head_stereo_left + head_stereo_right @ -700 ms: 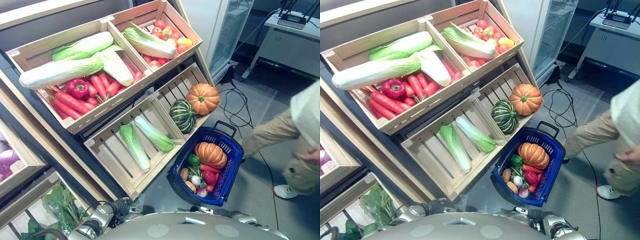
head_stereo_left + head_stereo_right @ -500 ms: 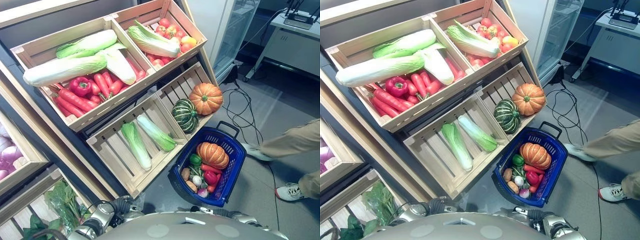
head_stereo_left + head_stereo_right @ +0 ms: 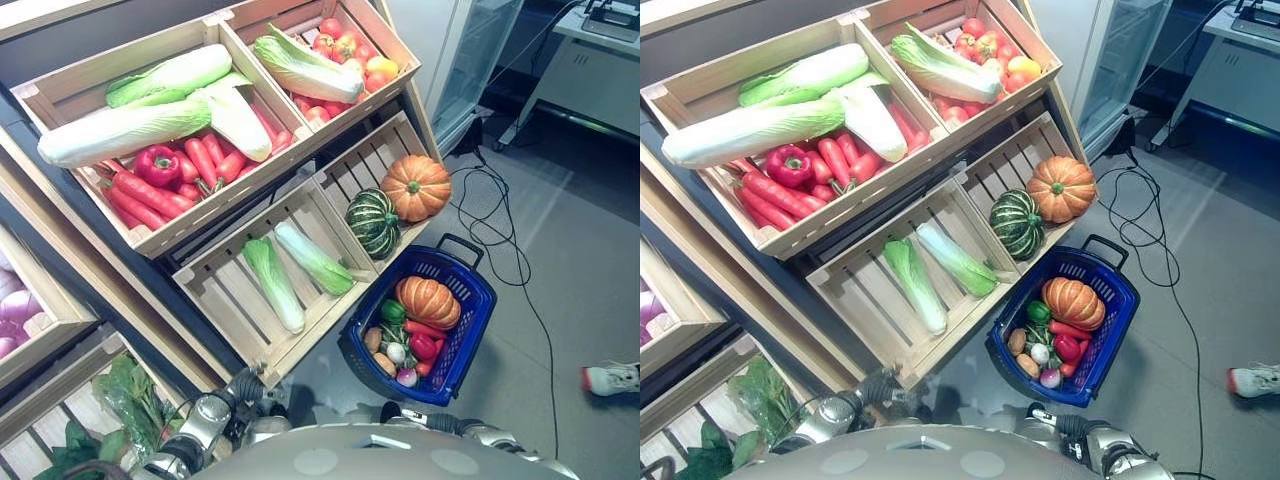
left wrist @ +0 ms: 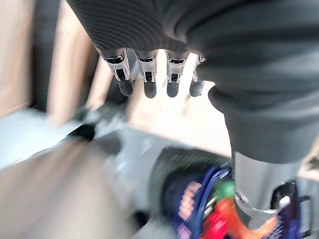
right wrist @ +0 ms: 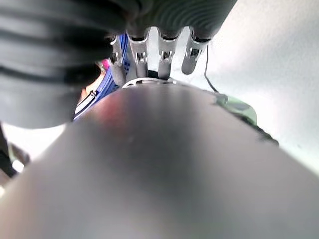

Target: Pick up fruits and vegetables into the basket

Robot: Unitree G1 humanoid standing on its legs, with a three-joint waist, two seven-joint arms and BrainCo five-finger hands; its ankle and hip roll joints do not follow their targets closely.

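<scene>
We see the blue basket [image 3: 470, 330] at lower right – produce inside; our left hand [image 4: 149, 74] and right hand [image 5: 159, 50] hang slack-fingered, holding nothing.

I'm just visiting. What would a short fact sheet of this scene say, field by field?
Basket: blue basket on the floor beside the wooden shelves, handle up
In basket: an orange pumpkin and small mixed vegetables
Lower crate: orange pumpkin beside a striped green squash
Middle crate: two pale cabbages
Left hand: fingers straight, holding nothing
Right hand: fingers straight, holding nothing
</scene>
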